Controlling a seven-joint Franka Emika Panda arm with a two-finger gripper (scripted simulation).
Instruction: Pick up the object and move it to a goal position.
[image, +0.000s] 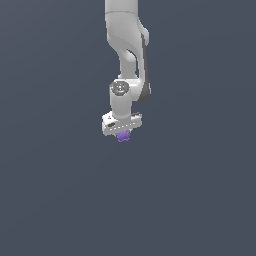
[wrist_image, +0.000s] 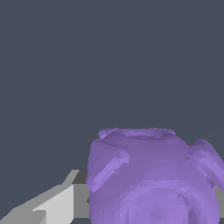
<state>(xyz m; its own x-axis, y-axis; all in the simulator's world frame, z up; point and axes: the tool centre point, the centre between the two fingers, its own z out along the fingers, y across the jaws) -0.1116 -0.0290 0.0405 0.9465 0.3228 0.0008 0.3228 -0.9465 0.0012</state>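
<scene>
In the exterior view, one white arm (image: 127, 55) reaches down from the top of the picture and ends in one hand (image: 122, 131), its broad white bar tilted a little. One small purple object (image: 123, 136) shows just under that bar, tucked up against it where the fingers would be. Nothing else lies on the plain grey ground around it, and no goal marker is visible. Whether the object is lifted clear of the surface or resting on it cannot be told, since the flat background gives no shadow or edge to judge by. Its place directly beneath the hand suggests it sits there to be gripped for the carry.

In the wrist view, the object (wrist_image: 151, 179) fills the near part of the picture, lumpy and rounded with a rim-like opening on its far side and small stubs at its flanks. One pale grey finger (wrist_image: 52, 203) lies touching or just beside it; the other finger is hidden. The hand appears to be pinching the object, though the contact on the hidden side cannot be confirmed.
</scene>
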